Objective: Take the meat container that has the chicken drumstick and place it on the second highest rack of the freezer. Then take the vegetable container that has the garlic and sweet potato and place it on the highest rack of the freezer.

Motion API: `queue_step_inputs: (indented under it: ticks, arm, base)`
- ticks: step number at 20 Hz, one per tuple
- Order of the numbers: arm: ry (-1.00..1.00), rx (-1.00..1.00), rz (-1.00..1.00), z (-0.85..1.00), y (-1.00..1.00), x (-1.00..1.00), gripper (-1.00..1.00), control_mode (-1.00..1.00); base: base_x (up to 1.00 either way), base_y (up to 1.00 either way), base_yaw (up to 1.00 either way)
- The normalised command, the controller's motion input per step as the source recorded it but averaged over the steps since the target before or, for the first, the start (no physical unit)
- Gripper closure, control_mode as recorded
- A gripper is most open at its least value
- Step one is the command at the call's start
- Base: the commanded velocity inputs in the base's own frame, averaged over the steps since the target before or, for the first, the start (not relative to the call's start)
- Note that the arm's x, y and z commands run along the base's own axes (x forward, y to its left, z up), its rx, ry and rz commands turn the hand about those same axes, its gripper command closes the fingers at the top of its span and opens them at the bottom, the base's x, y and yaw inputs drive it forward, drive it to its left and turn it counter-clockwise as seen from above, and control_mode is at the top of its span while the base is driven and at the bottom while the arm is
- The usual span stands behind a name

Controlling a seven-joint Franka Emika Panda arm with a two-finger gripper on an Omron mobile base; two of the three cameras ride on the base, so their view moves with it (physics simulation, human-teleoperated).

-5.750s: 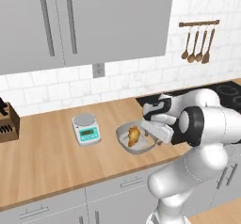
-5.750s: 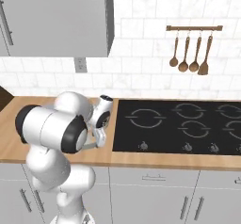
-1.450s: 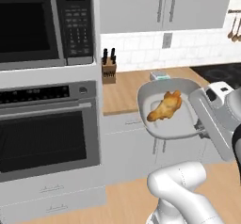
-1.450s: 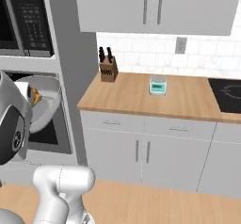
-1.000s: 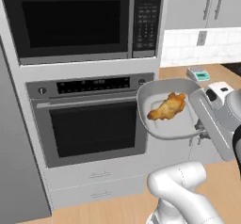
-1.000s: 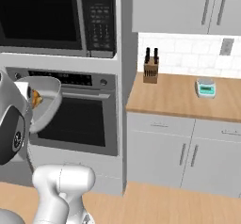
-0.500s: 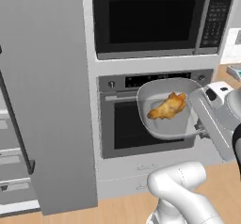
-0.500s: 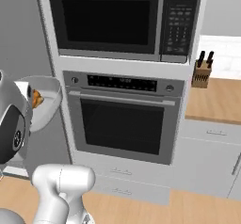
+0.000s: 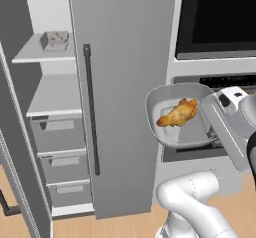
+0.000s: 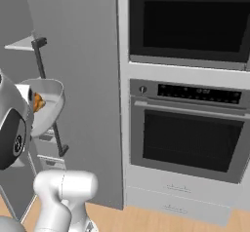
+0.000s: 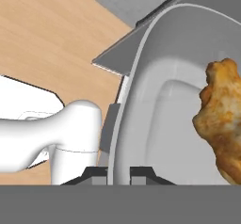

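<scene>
A: Status of the tool (image 11: 119, 173)?

B: Clamped on the near rim of the meat container (image 9: 165, 102), one dark fingertip (image 11: 95, 173) outside the wall, the other inside. Seen up close in the hand view, rim pinched between the two tips.

A: And the container itself?

B: Held up in the air, off any surface, tipped toward the camera in the left base view so the pale grey bowl faces out. Carried in front of the wall oven (image 10: 188, 138), just right of the freezer (image 9: 125, 82). In the right base view, seen edge-on (image 10: 51, 99) at far left, close to the long dark bar handle (image 10: 49, 99).

A: Contents?

B: The chicken drumstick (image 9: 176, 114), golden orange-brown and lumpy, lying in the middle of the bowl, touching the floor of it. Also visible at the right of the hand view (image 11: 221, 124).

A: Freezer state?

B: Left side open, interior showing. The highest rack (image 9: 40, 54) bearing a small grey container (image 9: 55, 39), contents too small to tell. Below it, the second highest rack (image 9: 52, 94), flat and light grey. Under that, three drawers (image 9: 57, 132) stacked downward. Closed right door (image 9: 130, 57) between the shelves and the held container.

A: Anything else around?

B: Microwave (image 9: 217, 19) above the oven, wooden floor (image 9: 125, 224) below.
</scene>
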Motion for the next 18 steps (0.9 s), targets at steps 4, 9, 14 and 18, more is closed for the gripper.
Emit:
queue_step_inputs:
  ticks: [4,9,14,18]
  arm:
    - [0.0,0.0,0.0,0.0,0.0,0.0,1.0,1.0]
    - [0.0,0.0,0.0,0.0,0.0,0.0,1.0,1.0]
    - [0.0,0.0,0.0,0.0,0.0,0.0,1.0,1.0]
    - [0.0,0.0,0.0,0.0,0.0,0.0,1.0,1.0]
  base:
    - [0.35,1.0,0.03]
    - [0.61,0.75,0.0]
    - [0.73,0.16,-0.01]
    - [0.19,0.39,0.0]
